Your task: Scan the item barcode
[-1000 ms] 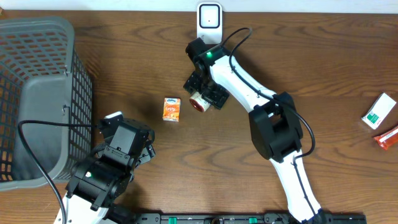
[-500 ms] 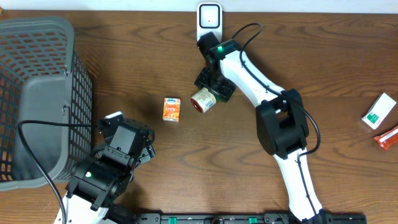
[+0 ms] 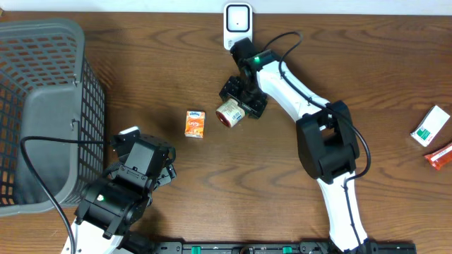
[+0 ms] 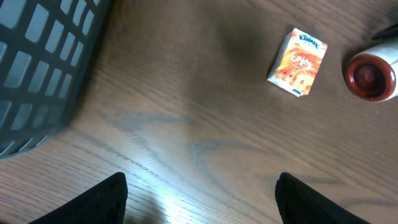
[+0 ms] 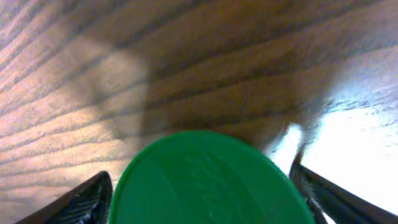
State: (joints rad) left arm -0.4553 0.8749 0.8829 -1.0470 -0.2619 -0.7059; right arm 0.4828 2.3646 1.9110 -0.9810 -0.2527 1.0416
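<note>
— Grey plastic, 9 o'clock?
— Mesh basket (image 3: 42, 106), on the brown wooden table (image 3: 141, 70).
— At 7 o'clock?
— Left gripper (image 4: 202, 202), near the basket's lower corner. Spread wide, over bare wood.
— Toward centre?
— Orange tissue pack (image 3: 195, 123), lying flat, at 1 o'clock from the left gripper.
— And the item to scan?
— Small jar (image 3: 229, 113): white label, dark red base, green lid (image 5: 208, 180). Just right of the tissue pack, not touching it. Tipped over, base turned toward 8 o'clock.
— Held?
— Not yet. Right gripper closing at the lid end, with a finger on each side of the lid in the wrist view. Lifted or resting on the wood: cannot tell.
— Scanner?
— White scanner (image 3: 237, 21), at 12 o'clock from the jar, by the far table edge. Near, but apart.
— At 3 o'clock?
— Green-and-white box (image 3: 431, 125), with a red packet (image 3: 439, 155) just below it, well apart from the rest.
</note>
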